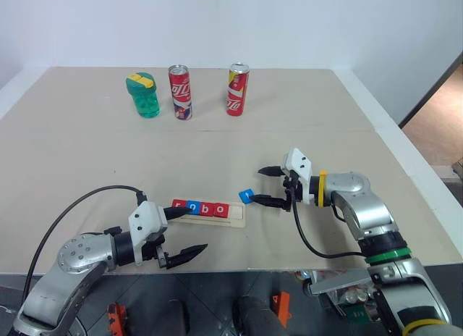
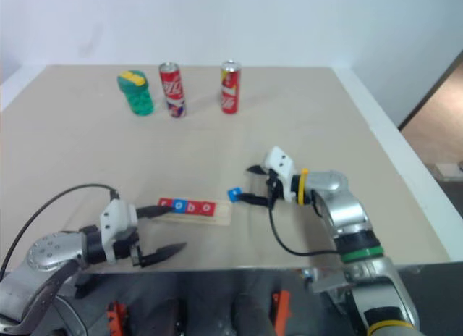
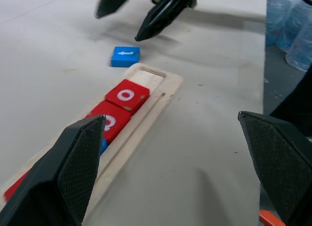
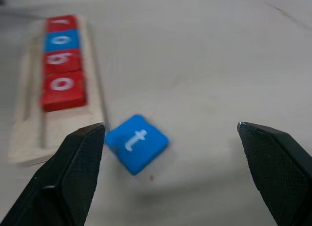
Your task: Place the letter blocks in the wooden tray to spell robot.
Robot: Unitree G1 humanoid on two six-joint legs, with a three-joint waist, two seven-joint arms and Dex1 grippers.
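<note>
My right fingers (image 1: 269, 185) stand wide and empty just beside the blue t block (image 1: 246, 196), which lies tilted on the surface by the open end of the wooden tray (image 1: 235, 219), past r, o, b, o. My left fingers (image 1: 187, 231) also gape empty. The tile looks light, stiff and slick, so I'd pinch its opposite edges.

Both arms are shiny silver metal with round joints. Each ends in a white block and a gripper — the left gripper (image 1: 185, 229) and right gripper (image 1: 263, 185) — with two pointed black fingers. The right arm wears a yellow ring and a green band — black cables loop off both.
</note>
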